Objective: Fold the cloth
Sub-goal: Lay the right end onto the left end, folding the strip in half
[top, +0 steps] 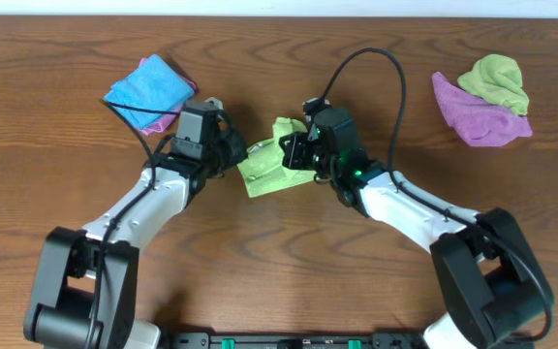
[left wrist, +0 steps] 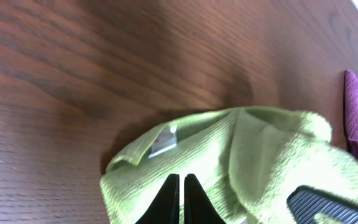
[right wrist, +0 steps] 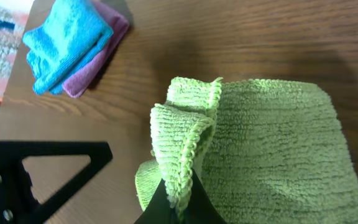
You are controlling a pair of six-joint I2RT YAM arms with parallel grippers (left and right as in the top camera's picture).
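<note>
A lime green cloth (top: 269, 173) lies crumpled at the table's middle. It fills the left wrist view (left wrist: 260, 149), with a white tag showing, and the right wrist view (right wrist: 272, 143). My left gripper (top: 232, 147) is at the cloth's left corner. Its fingers (left wrist: 182, 177) are closed to a thin gap on the cloth. My right gripper (top: 294, 147) is at the cloth's far edge. Its jaws (right wrist: 180, 199) are shut on a raised fold of the cloth.
A folded blue cloth (top: 148, 92) sits on a pink one at the back left, both also in the right wrist view (right wrist: 64, 40). A purple cloth (top: 478, 116) and another green cloth (top: 497, 82) lie crumpled at the back right.
</note>
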